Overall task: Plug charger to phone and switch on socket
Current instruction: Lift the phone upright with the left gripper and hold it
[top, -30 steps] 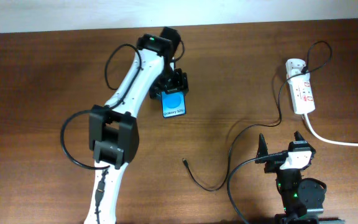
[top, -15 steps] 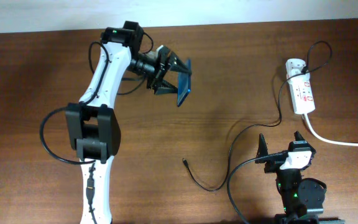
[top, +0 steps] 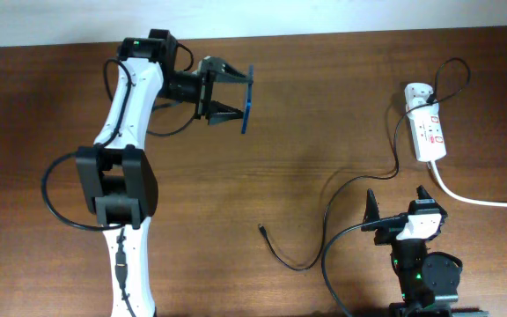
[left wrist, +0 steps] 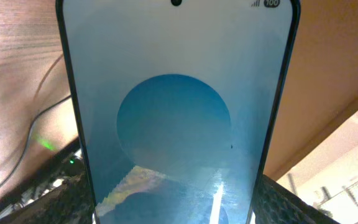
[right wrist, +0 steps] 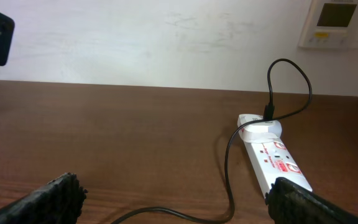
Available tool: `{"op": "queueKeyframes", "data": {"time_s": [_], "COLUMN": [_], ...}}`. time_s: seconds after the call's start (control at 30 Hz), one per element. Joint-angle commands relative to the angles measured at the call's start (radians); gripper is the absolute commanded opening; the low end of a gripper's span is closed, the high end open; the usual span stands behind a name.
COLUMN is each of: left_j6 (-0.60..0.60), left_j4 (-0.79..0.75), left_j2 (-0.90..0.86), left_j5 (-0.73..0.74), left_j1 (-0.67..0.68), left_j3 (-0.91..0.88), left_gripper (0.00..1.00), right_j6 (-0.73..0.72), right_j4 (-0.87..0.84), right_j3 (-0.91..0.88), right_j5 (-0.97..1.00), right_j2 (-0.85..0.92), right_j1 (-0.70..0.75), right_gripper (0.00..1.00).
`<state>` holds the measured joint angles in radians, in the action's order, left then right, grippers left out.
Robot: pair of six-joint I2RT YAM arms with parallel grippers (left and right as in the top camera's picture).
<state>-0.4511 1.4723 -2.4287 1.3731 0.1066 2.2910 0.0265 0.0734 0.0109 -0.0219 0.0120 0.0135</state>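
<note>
Since a second ago the left arm has lifted the phone (top: 246,99) off the surface (top: 324,106) and swung it toward the far edge, turning it edge-on to the overhead camera. The left fingers (top: 225,68) are clamped on the phone, which hangs in the air and fills the left wrist view. The right fingers (top: 370,208) are spread and empty near the near edge, right of centre. The charger (top: 299,268) trails from the socket (top: 429,132) by the right edge, and its plug tip (top: 261,230) lies loose toward the near edge, well apart from the phone. The likely trouble is slippage, since a smooth phone pinched and tilted in mid-air could twist or drop. The small plug tip may also skid away when the right fingers reach for it, and pulling the cable could drag the socket.
</note>
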Motion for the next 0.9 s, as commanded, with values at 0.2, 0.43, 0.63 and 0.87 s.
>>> {"op": "queueKeyframes", "data": {"time_s": [0.2, 0.43, 0.63, 0.87], "left_j6": [-0.058, -0.116, -0.255, -0.290], "left_j4": [0.059, 0.001, -0.107, -0.159], "left_j2": [0.002, 0.002, 0.002, 0.002], "left_j5": [0.056, 0.051, -0.073, -0.068], "left_j1": [-0.045, -0.046, -0.046, -0.043], "left_j3": [0.028, 0.028, 0.028, 0.028], "left_gripper": [0.73, 0.74, 0.75, 0.76], "right_j6": [-0.005, -0.005, -0.005, -0.005], "right_j4": [0.005, 0.005, 0.005, 0.005], "right_j3": [-0.005, -0.005, -0.005, -0.005], "right_j5": [0.012, 0.012, 0.012, 0.012], "right_j2": [-0.006, -0.006, -0.006, -0.006], "right_j1": [0.007, 0.007, 0.007, 0.007], "right_gripper": [0.98, 0.98, 0.98, 0.98]}}
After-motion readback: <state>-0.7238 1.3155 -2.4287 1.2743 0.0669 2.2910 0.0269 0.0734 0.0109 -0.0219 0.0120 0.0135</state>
